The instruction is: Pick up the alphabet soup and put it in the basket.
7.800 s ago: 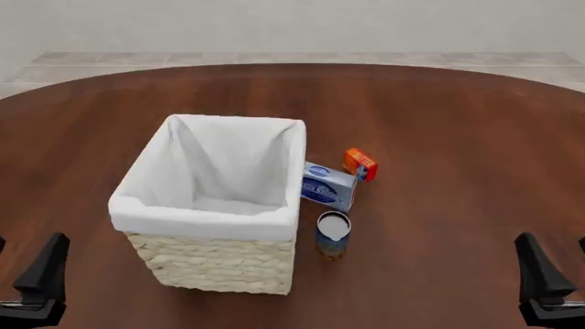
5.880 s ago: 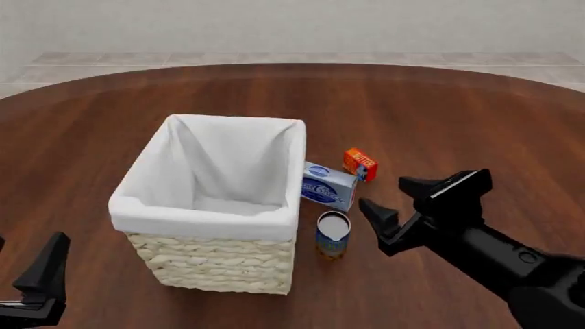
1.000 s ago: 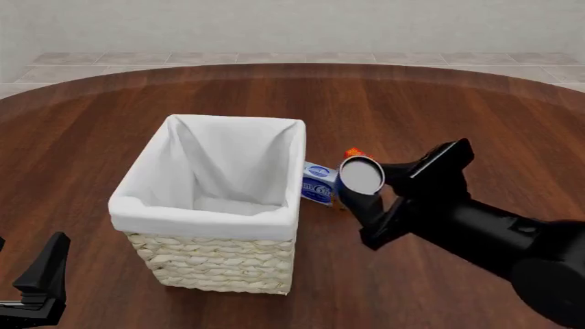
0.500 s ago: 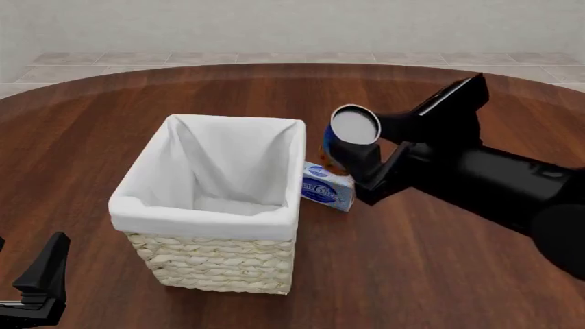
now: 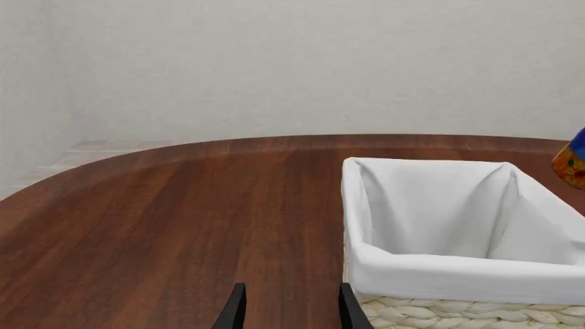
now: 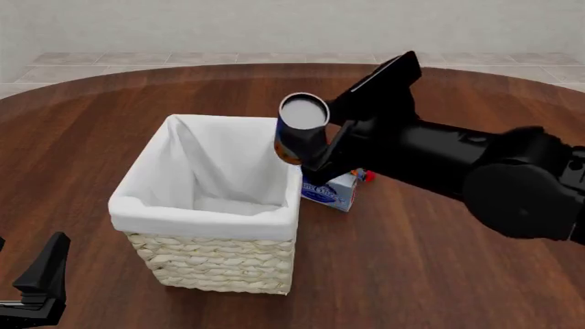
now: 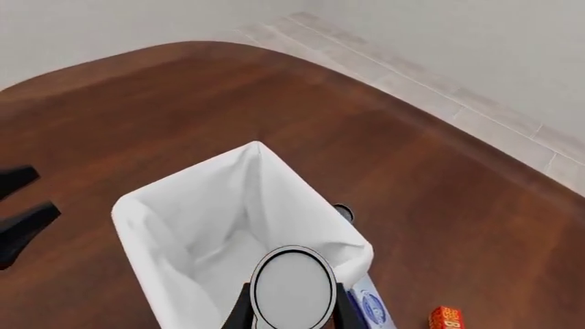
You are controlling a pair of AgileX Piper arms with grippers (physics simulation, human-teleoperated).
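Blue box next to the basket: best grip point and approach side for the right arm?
Take the blue box across its two broad printed faces, coming from above and from the right. It stands on the table tight against the basket, so the basket side is blocked, and the small orange-red box crowds the far end. The right gripper holds the alphabet soup.

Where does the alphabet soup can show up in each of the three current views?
Front view: the alphabet soup is held aloft by the right gripper over the basket's right rim.
Left wrist view: only a sliver of it at the picture's edge, past the basket.
Right wrist view: its silver top between the fingers, above the basket.
Shared landmark: the basket's white lining.
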